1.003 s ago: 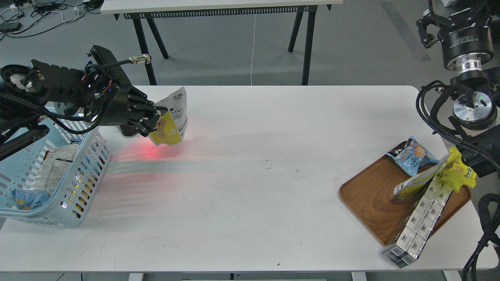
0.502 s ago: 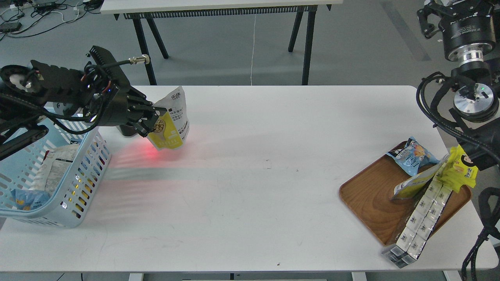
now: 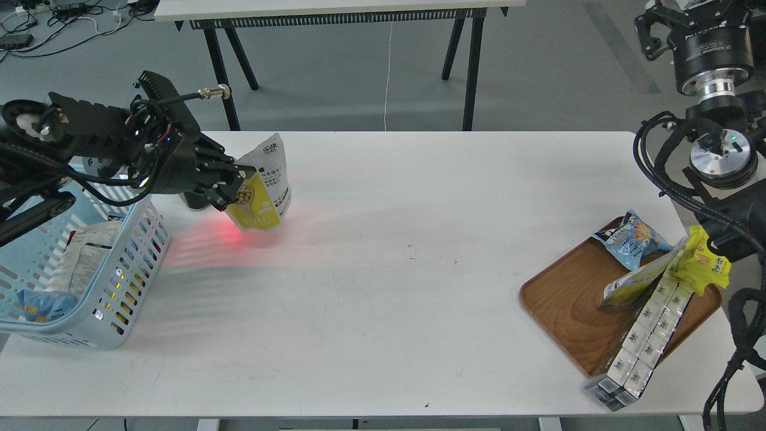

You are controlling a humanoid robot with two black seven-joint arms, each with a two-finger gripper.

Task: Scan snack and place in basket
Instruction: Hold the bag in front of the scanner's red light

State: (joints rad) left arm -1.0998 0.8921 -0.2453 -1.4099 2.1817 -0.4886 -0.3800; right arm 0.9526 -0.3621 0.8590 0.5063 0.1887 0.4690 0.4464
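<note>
My left gripper (image 3: 236,185) is shut on the snack (image 3: 264,187), a small pouch with a white top and yellow bottom, and holds it above the table near the back left. Red scanner light glows on the table under it. The light blue basket (image 3: 122,272) sits at the left edge, below my left arm, with several packets inside. My right gripper (image 3: 682,21) is raised at the far right, above the table's edge; its fingers cannot be told apart.
A brown wooden tray (image 3: 568,305) at the front right holds a blue crinkly bag (image 3: 631,238), a bright yellow packet (image 3: 703,263), a yellow pouch and a long white box pack (image 3: 640,344). A dark scanner base (image 3: 194,200) stands behind the pouch.
The pouch is still in my left gripper. My right arm has moved up and a little left.
</note>
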